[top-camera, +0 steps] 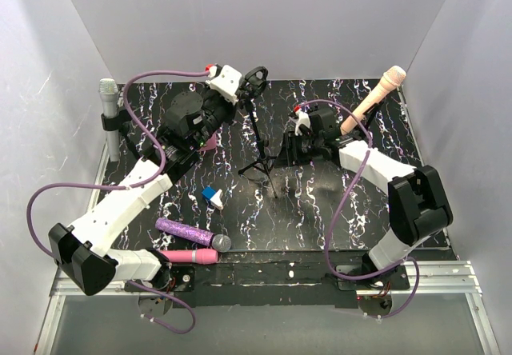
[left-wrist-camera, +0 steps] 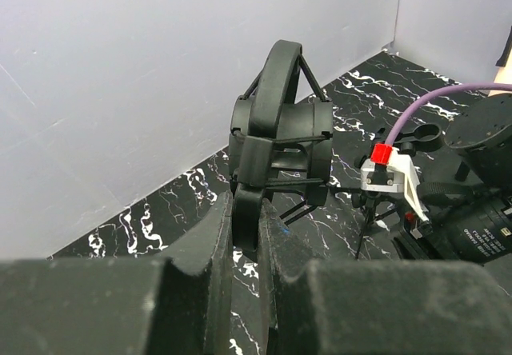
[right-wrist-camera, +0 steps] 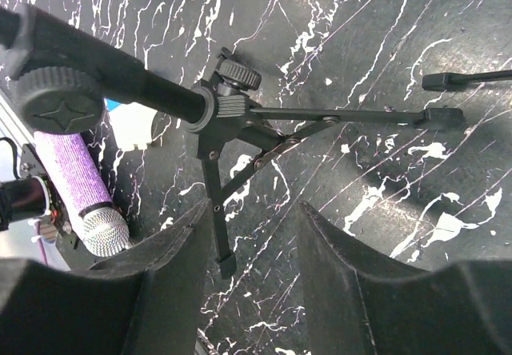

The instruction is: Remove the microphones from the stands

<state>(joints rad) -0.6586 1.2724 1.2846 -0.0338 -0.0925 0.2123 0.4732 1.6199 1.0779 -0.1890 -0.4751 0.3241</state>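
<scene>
A black tripod stand (top-camera: pixel 260 159) stands mid-table, topped by a black ring-shaped shock mount (top-camera: pixel 256 77) with no microphone in it. My left gripper (top-camera: pixel 246 85) is shut on the mount's lower rim; the left wrist view shows the pads (left-wrist-camera: pixel 214 235) clamping the ring (left-wrist-camera: pixel 280 123). My right gripper (top-camera: pixel 291 147) is open and empty, low beside the tripod; in the right wrist view it (right-wrist-camera: pixel 256 219) hangs over one tripod leg (right-wrist-camera: pixel 214 203) below the hub (right-wrist-camera: pixel 228 107). A purple glitter microphone (top-camera: pixel 188 233) and a pink microphone (top-camera: pixel 192 255) lie at the table's front.
A grey microphone (top-camera: pixel 108 103) sits in a clip on a black stand by the left wall. A peach microphone (top-camera: pixel 376 95) leans at the back right. A small blue and white piece (top-camera: pixel 213 196) lies left of the tripod. White walls enclose three sides.
</scene>
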